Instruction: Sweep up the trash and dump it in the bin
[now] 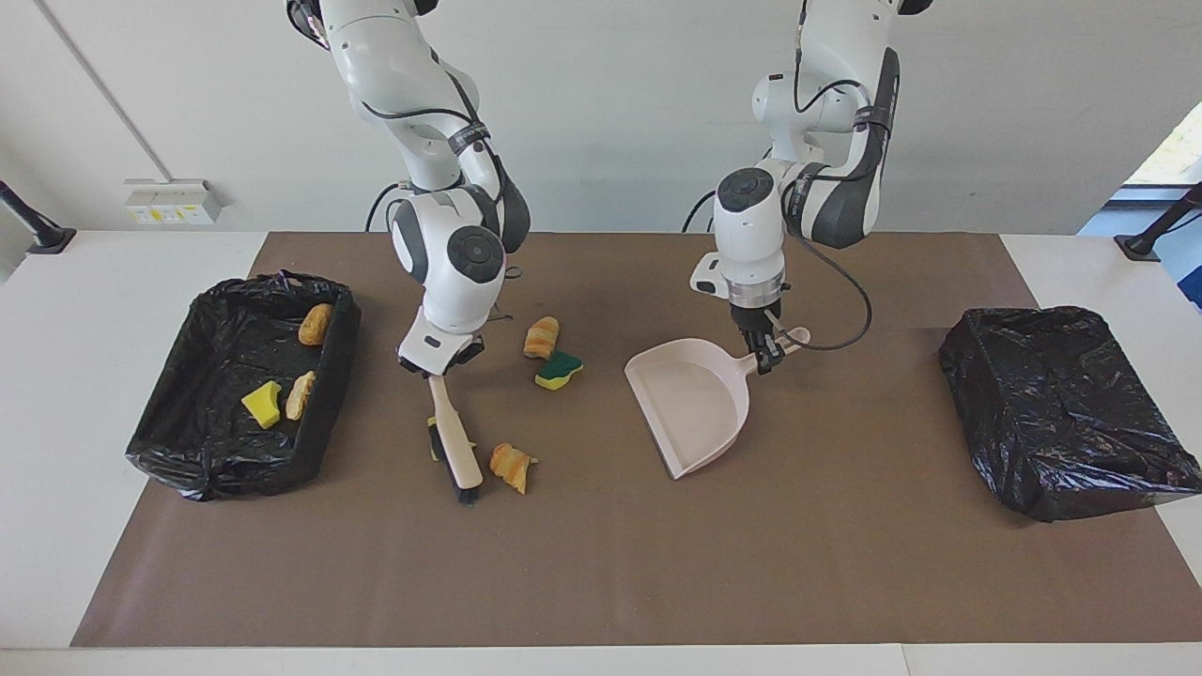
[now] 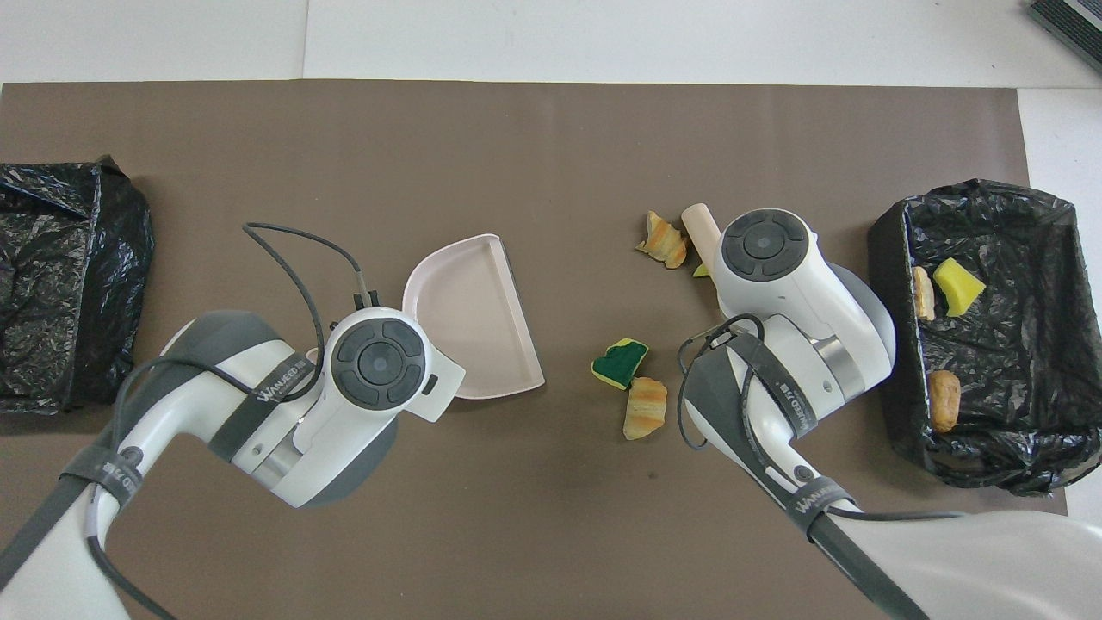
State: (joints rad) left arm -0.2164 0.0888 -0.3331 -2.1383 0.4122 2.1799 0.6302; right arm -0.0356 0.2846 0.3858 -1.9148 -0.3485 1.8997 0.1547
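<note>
The right claw (image 1: pixel 439 364), clamped on the brush (image 1: pixel 454 439), is mid-sweep beside a bread scrap (image 1: pixel 513 466). The left claw (image 1: pixel 765 355) grips the dustpan (image 1: pixel 693 402), well apart from the brush. Next, scraps likely need pushing toward the dustpan.

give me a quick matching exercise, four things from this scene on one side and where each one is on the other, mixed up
Things:
1. dustpan
2. brush
3. green-topped sponge bit
4. yellow sponge bit

Places:
A. in the black-lined bin at the right arm's end of the table
B. held by its handle in the left gripper
C. on the brown mat, beside a bread piece
D. held in the right gripper, its head down by another bread piece

Pairs: 1-B, 2-D, 3-C, 4-A
</note>
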